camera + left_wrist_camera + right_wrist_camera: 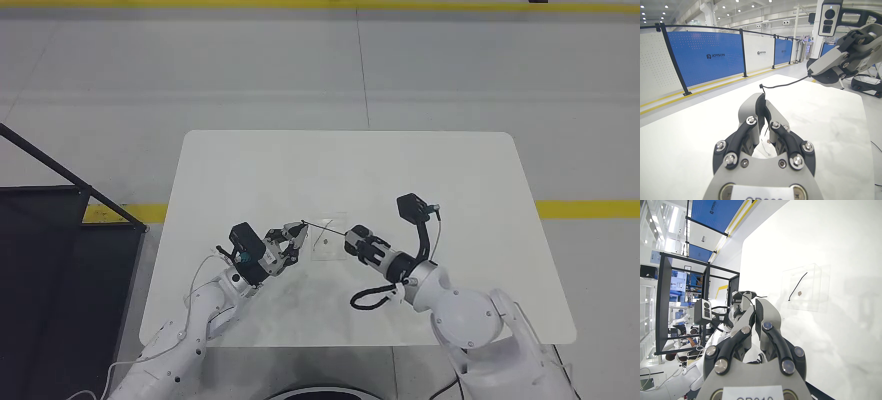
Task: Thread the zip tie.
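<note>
A thin black zip tie (pixel 783 85) is stretched above the table between both grippers; in the top view the zip tie (pixel 322 228) shows as a fine line. My left gripper (pixel 762 96) (pixel 293 236) is shut on the tie just below its small square head (pixel 760 86), and a black strand continues down between its fingers. My right gripper (pixel 755 305) (pixel 350 238) is shut on the tie's other end, seen from the left wrist at the right gripper (pixel 810 73). The grippers face each other a short way apart.
A clear plastic box (pixel 817 275) (pixel 328 246) lies on the white table (pixel 450 190) below the grippers, holding another black zip tie (pixel 797 286) and a small brown scrap. A black frame and fencing stand off the table's left side.
</note>
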